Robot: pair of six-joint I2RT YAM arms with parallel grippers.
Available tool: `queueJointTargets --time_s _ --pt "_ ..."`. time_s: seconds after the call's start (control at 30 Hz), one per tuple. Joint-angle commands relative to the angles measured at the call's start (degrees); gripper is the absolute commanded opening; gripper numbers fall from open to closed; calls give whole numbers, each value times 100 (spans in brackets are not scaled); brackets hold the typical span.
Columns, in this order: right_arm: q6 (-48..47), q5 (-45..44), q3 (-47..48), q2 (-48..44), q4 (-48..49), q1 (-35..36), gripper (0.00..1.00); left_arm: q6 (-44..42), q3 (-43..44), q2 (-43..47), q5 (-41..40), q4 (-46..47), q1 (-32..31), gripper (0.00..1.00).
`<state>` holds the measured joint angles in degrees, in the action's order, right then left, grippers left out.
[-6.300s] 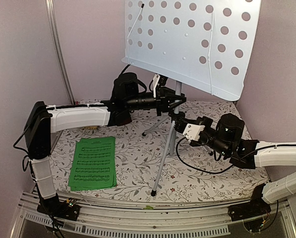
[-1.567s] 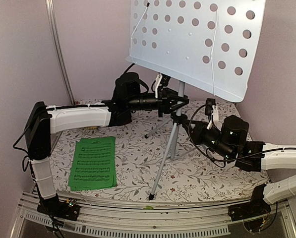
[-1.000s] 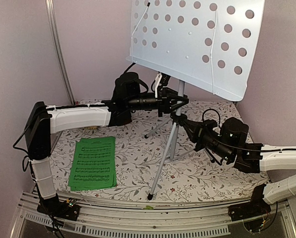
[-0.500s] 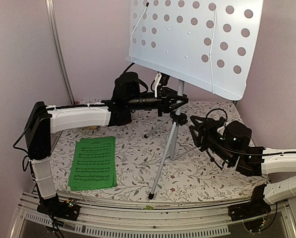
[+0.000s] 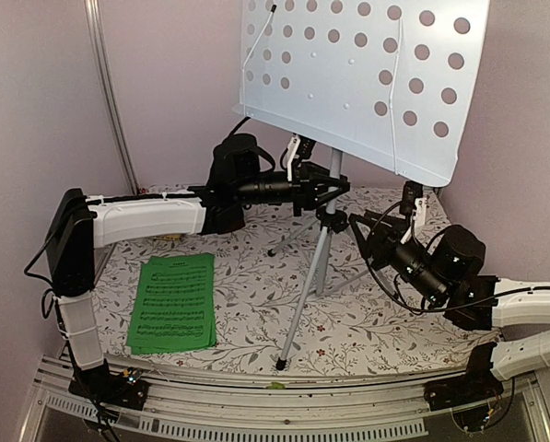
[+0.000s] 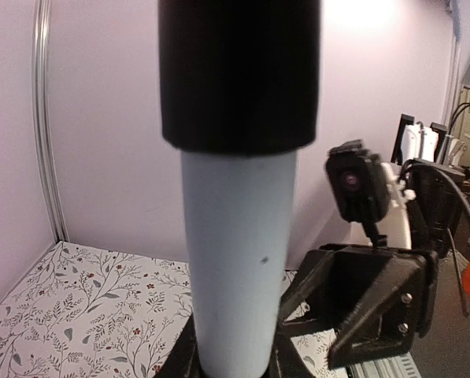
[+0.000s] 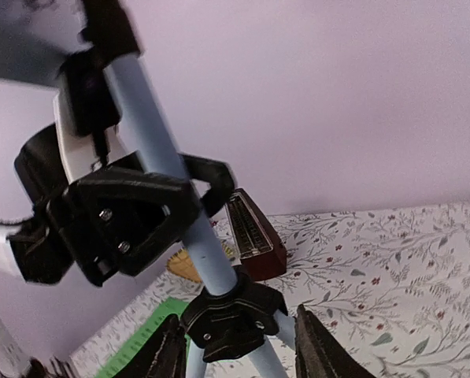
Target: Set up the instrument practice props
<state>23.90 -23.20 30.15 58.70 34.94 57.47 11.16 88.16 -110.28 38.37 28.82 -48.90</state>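
Note:
The pale blue perforated music stand (image 5: pixel 367 83) stands on silver tripod legs (image 5: pixel 298 308) at mid table. My left gripper (image 5: pixel 324 191) is shut on its pole, which fills the left wrist view (image 6: pixel 238 260). My right gripper (image 5: pixel 359 226) is open just right of the tripod. In the right wrist view its fingers (image 7: pixel 168 350) sit either side of the black leg hub (image 7: pixel 235 315) without touching it. The green sheet-music booklet (image 5: pixel 175 302) lies flat at the left. The reddish-brown metronome (image 7: pixel 254 236) stands behind the pole; it is hidden in the top view.
A tan woven mat (image 7: pixel 189 266) lies by the metronome. Pink walls close in on the left, back and right. The tripod's front foot (image 5: pixel 277 364) rests near the table's front edge. A metal rail (image 5: pixel 284 405) runs along the front.
My right wrist has rolled and the arm has drawn back to the right, off the pole. The stand's desk sits slightly further right than at first. The left arm holds still.

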Motion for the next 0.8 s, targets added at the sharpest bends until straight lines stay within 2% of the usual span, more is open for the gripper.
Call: queueJointTargets --time_s 0.0,0.2,0.37,0.53,0.77 --pt "-3681 1217 136 -185 55 10 49 273 287 96 -84 713 102 0" --pt "-6267 1059 441 -108 -911 10 50 260 289 118 -91 702 106 0" --pt "-7726 833 453 2 -1178 10 50 239 289 121 -93 684 107 0" --pt "-8408 719 581 178 -1189 9 46 238 302 114 -101 689 108 0" --pt "-8611 592 869 696 -982 6 36 281 325 85 -93 721 96 0"
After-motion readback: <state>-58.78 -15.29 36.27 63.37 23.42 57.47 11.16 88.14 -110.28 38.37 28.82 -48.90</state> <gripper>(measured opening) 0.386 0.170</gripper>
